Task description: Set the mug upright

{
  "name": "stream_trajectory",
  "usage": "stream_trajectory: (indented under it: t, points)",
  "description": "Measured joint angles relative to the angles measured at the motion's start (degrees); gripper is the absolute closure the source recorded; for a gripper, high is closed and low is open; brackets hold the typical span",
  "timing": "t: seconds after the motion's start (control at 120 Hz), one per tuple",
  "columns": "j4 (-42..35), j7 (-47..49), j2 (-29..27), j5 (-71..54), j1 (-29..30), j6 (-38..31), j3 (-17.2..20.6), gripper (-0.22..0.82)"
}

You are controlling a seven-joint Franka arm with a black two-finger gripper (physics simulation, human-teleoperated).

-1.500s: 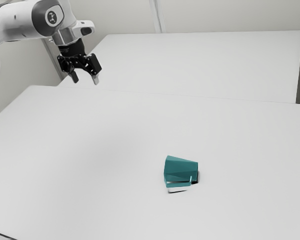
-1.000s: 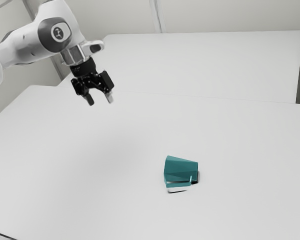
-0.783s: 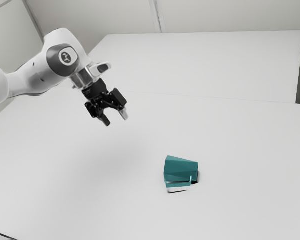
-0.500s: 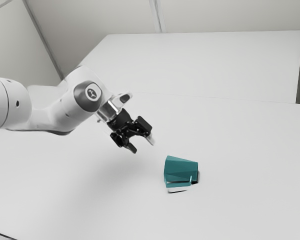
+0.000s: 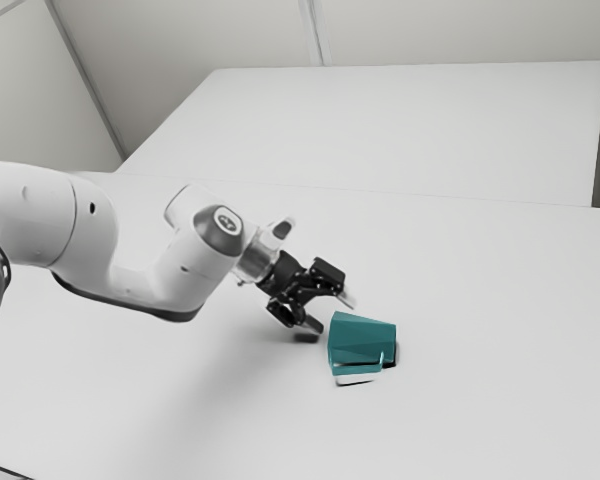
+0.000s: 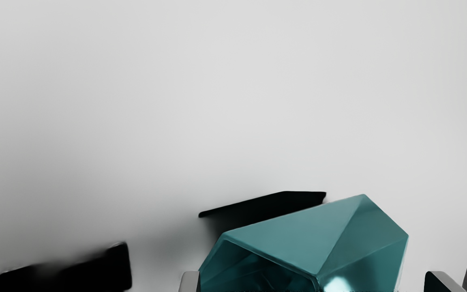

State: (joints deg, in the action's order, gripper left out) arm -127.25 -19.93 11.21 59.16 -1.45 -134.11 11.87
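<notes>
The teal faceted mug [image 5: 360, 340] lies on its side on the white table, its wide mouth toward the exterior view's left and its handle on the side nearest that camera. My gripper [image 5: 330, 314] is just beside the mouth, low over the table, with its fingers apart. In the wrist view the mug [image 6: 298, 239] shows its angular rim and dark inside, lying between the spread fingertips of the gripper [image 6: 312, 282]. I cannot tell whether either finger touches it. The handle is hidden from the wrist view.
The white table [image 5: 500, 400] extends around the mug. A pale wall panel [image 5: 400, 130] stands behind it. Dark shadows of the hand and mug fall on the tabletop in the wrist view.
My arm has come down and toward the exterior view's right, from high above the table to beside the mug's mouth. The gripper stayed open, and the mug has not moved.
</notes>
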Motion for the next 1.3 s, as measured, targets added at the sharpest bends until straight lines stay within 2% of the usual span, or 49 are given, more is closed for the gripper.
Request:
stream_trajectory:
  t: [0.283,0.308,0.417,0.483,0.583,0.667,0.825,1.058,1.125,1.3]
  points:
    - [-0.76,-3.95,-0.09,3.92,0.03,-0.51,3.10,0.01]
    - [-0.75,-4.23,-0.10,4.26,0.01,-0.50,3.28,0.05]
    - [-0.69,-5.30,-0.16,5.15,-0.04,-0.47,3.57,0.35]
    - [-0.44,-5.89,-0.33,5.44,-0.04,-0.43,3.65,0.49]
    - [0.17,-6.63,-1.06,5.64,0.07,-0.36,4.75,0.62]
    - [0.58,-7.18,-1.59,5.73,-0.01,-0.31,5.79,0.68]
    - [1.19,-7.98,-3.55,5.75,-0.09,-0.28,7.51,0.74]
    - [0.51,-8.06,-9.26,4.33,0.04,0.72,7.36,0.77]
    - [0.80,-6.85,-11.26,-0.56,-0.68,1.76,5.88,0.77]
    - [6.17,-0.51,-13.23,-22.08,-4.52,9.14,-1.54,0.78]
